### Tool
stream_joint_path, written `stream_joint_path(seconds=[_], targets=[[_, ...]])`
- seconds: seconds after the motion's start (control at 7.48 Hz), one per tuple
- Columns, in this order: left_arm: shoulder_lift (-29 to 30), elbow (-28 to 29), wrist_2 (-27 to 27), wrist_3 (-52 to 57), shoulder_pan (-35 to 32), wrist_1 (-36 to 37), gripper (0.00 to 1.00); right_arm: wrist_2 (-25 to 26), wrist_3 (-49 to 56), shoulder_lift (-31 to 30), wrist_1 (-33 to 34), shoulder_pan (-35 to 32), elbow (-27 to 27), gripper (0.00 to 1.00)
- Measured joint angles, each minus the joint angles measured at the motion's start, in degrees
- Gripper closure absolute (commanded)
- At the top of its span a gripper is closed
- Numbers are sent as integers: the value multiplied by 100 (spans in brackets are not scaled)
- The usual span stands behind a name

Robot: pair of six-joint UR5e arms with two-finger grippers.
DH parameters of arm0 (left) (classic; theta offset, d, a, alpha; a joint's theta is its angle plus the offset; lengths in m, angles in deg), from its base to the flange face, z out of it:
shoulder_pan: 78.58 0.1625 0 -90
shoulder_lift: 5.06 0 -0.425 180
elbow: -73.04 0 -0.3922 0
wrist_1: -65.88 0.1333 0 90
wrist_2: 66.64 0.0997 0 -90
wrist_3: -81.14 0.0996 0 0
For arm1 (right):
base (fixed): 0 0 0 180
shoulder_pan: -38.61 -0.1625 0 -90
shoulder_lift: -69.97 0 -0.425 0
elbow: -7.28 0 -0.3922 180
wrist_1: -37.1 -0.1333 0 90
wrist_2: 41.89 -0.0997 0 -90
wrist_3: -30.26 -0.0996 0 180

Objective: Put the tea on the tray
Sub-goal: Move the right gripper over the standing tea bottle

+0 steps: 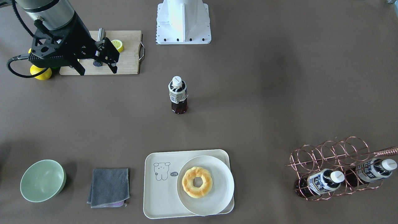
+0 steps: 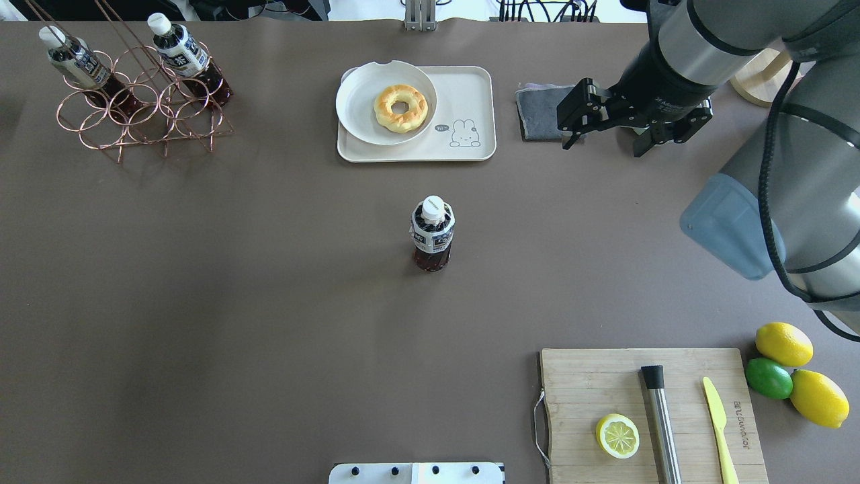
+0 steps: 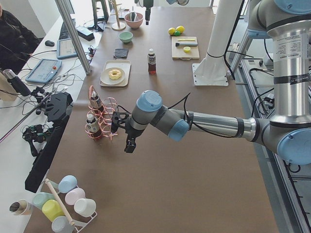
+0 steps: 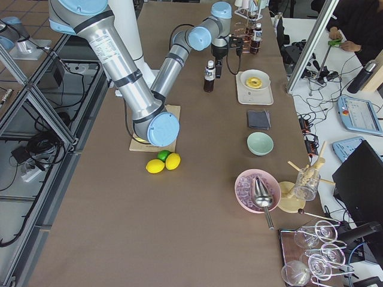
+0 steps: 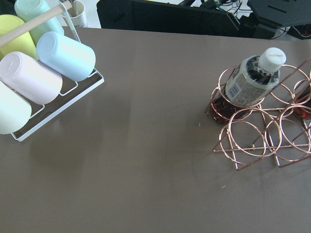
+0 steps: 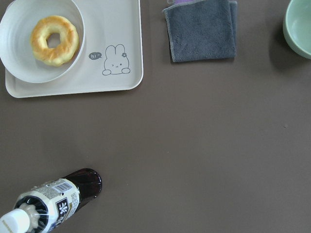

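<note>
Judging approach step: nothing grasped yet. Small clear plastic bottle of dark red-brown tea (image 2: 432, 232), white cap, stands mid-table between robot base and cream rectangular plastic tray (image 2: 470, 101), well apart from it. Long axis vertical, cap up. My right gripper (image 2: 605, 138) hangs high, jaws spread wide, empty. Left gripper (image 3: 128, 143) near copper wire rack (image 3: 104, 121); cannot tell its opening. Next I'd lower right gripper around bottle body, then aim for tray's bare half beside round white plate (image 2: 356, 101).

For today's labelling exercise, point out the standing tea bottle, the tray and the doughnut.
tea bottle (image 2: 433, 235): overhead view, on its label.
tray (image 2: 470, 94): overhead view, bare right part.
doughnut (image 2: 384, 107): overhead view, on its ring.
</note>
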Motion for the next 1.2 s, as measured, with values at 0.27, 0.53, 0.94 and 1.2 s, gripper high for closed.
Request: stream_joint_path(seconds=[0.27,0.53,0.94,1.2], targets=[[-147,141,-9,66,-1,38,3,148,-122,130,19,213,-54,0],[-205,174,-11,241,-7,54,3,256,-532,363,52,464,-131,0],[-277,202,-18,306,-9,67,3,604,-902,1130,517,955,-433,0],[-313,242,-90,309,-9,78,3,781,-1030,1484,678,1189,-666,0]])
